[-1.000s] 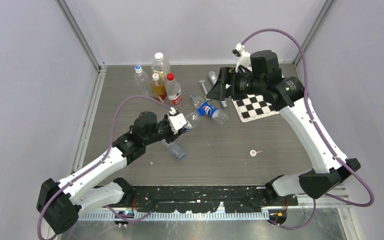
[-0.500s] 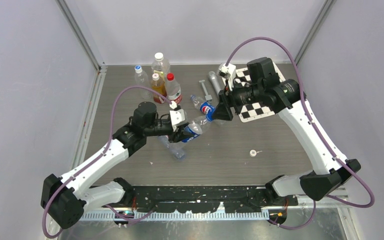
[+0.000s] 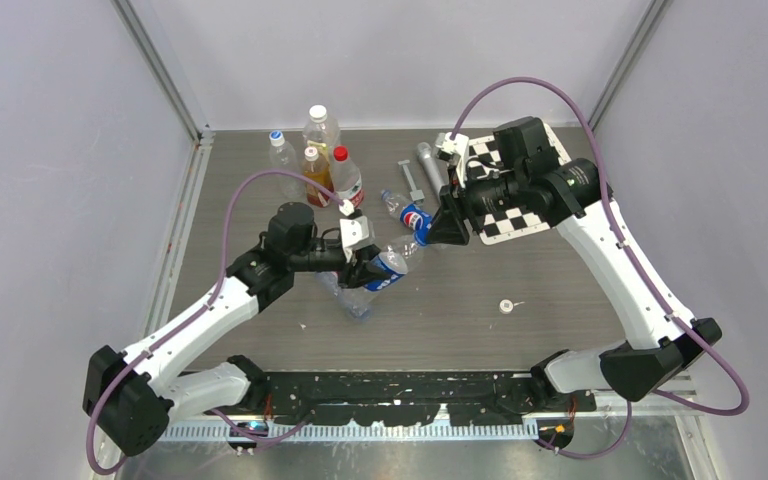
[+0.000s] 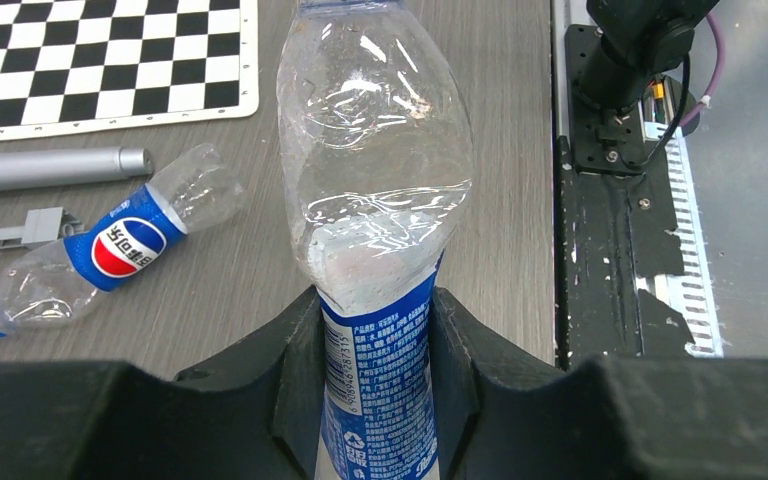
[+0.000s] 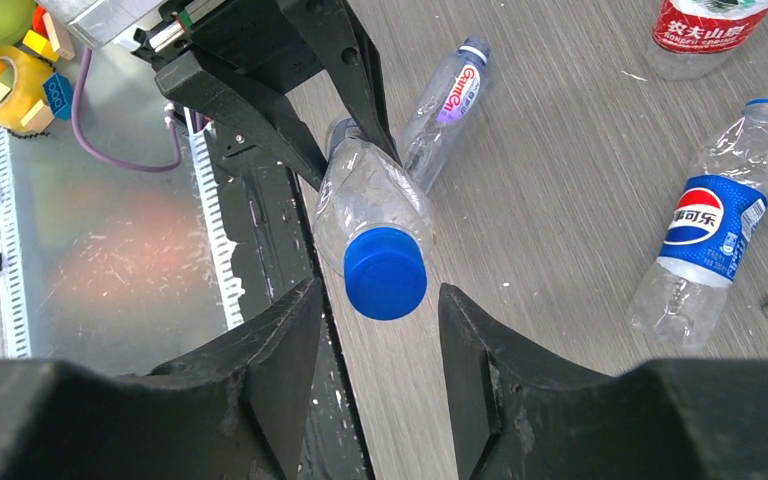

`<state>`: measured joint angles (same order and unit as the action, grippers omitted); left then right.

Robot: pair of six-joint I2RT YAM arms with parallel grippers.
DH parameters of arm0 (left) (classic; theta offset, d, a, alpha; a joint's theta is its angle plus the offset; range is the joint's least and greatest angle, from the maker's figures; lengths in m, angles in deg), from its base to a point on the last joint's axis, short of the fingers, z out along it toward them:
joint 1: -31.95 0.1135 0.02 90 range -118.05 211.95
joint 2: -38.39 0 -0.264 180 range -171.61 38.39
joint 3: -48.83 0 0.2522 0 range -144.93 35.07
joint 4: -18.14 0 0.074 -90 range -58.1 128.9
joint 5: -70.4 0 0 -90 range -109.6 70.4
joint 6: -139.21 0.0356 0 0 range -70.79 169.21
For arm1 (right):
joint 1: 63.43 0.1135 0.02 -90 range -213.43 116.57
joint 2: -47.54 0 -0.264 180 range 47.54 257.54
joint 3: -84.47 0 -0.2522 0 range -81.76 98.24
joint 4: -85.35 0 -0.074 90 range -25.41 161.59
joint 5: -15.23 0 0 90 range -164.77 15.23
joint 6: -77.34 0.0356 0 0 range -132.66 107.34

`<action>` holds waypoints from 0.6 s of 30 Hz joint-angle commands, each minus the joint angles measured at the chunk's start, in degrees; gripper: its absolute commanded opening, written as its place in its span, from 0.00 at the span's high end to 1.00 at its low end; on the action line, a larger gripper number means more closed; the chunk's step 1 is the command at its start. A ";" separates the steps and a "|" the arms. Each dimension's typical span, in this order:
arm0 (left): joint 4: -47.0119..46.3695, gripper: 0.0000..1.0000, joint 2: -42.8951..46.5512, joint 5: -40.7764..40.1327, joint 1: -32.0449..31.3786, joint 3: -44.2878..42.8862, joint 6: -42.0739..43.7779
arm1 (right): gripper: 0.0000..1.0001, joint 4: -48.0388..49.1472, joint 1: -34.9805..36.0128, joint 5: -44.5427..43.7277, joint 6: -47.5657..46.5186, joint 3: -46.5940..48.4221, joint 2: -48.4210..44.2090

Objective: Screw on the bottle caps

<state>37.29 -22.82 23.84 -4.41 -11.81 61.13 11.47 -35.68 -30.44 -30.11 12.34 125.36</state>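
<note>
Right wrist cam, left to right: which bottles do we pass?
blue-capped bottle → purple-labelled bottle → Pepsi bottle. The red-labelled bottle is left out: it overlaps the Pepsi one sideways.

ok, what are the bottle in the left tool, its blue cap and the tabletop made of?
Bottle: thin clear plastic, glossy; see-through, dented, with glints.
Cap: opaque blue plastic, satin sheen.
Tabletop: grey wood-grain, matte; probably laminate, could be real wood.
</note>
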 commanded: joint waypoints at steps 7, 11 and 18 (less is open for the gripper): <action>-3.54 1.00 0.45 2.75 0.15 -3.09 -2.20 | 0.52 1.09 0.44 1.73 -0.73 -0.04 -0.77; -3.63 1.00 0.27 3.01 0.15 -3.31 -2.32 | 0.52 1.06 0.70 1.30 -0.66 -0.32 -0.66; -4.20 1.00 -0.02 3.43 0.17 -3.48 -2.79 | 0.68 1.09 0.94 1.45 -0.29 -0.40 -0.42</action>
<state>36.43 -22.88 25.37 -4.41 -12.77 59.43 11.52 -35.14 -29.83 -30.31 12.12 125.38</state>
